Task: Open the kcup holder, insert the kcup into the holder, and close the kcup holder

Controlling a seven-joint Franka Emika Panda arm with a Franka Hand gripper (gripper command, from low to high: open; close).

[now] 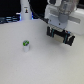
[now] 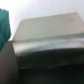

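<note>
Up close, my claw [image 1: 60,36] hangs at the holder [image 1: 61,20]; I cannot tell its opening. Kcup [image 1: 26,46] stands well apart.

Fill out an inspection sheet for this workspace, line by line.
Surface: white table, bare at the front.
Job's things: kcup upright on the table, green top up, apart from the kcup holder; whether the holder is open or closed is too blurred to tell.
Clutter: teal object in the wrist view, unidentified.
Grippers: gripper right above the holder; jaws not discernible.
Cables: a black one at the back.
Surroundings: dark backdrop, blurred.
</note>
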